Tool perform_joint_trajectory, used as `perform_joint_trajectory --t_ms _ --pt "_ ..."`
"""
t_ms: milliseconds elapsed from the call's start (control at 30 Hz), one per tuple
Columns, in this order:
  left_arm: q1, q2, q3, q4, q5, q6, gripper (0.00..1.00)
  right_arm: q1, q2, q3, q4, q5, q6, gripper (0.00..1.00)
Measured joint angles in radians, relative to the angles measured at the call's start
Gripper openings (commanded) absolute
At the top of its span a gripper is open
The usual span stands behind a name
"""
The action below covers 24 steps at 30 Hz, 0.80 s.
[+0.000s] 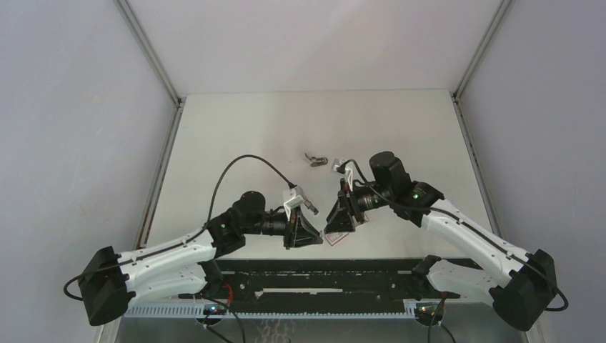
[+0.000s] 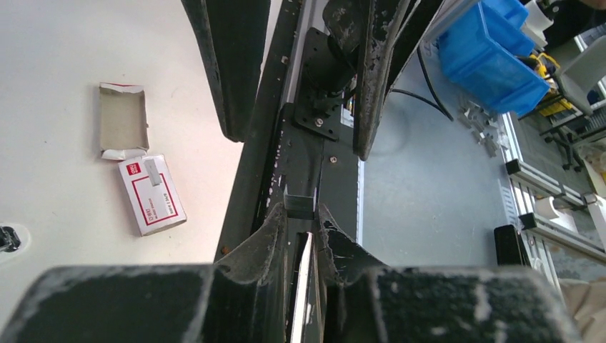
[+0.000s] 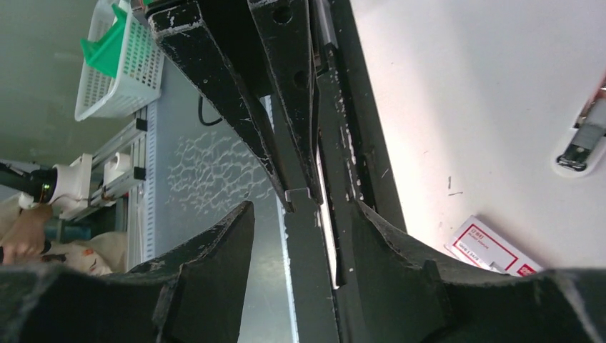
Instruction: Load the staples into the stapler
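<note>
Left hand (image 2: 300, 220) clamps the staples (image 2: 300, 206) end-on, a grip the wrist views show. Right hand (image 3: 301, 209) faces it, fingers apart. From overhead the grip shows between both arms. The stapler (image 1: 315, 158) lies on the tabletop (image 1: 236, 143), well beyond the red-labelled box (image 2: 151, 194), with an open cardboard tray (image 2: 123, 118) just beside that box.

The top camera hangs above and behind both arms (image 1: 171, 254), well back, looking down over the whole table (image 1: 236, 128). Each wrist camera sits close behind its own fingers (image 2: 261, 243) (they fill the lower frame), facing along them across the black rail (image 2: 261, 164) at the table's near edge toward the room. Both wrist views share that rail and the white box (image 2: 151, 194) with the red label, which the top view catches too.
</note>
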Motion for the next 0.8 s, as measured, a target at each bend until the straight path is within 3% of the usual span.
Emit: perform_joint_trajectory --t_ms 400,800 --pt "-0.024 0.000 0.008 -0.030 0.014 0.019 0.11 0.065 0.046 0.000 -0.011 -0.024 -0.021 0.44" --pt "-0.032 0.000 0.012 -0.031 0.026 0.019 0.10 0.079 0.076 0.000 0.003 -0.048 -0.021 0.26"
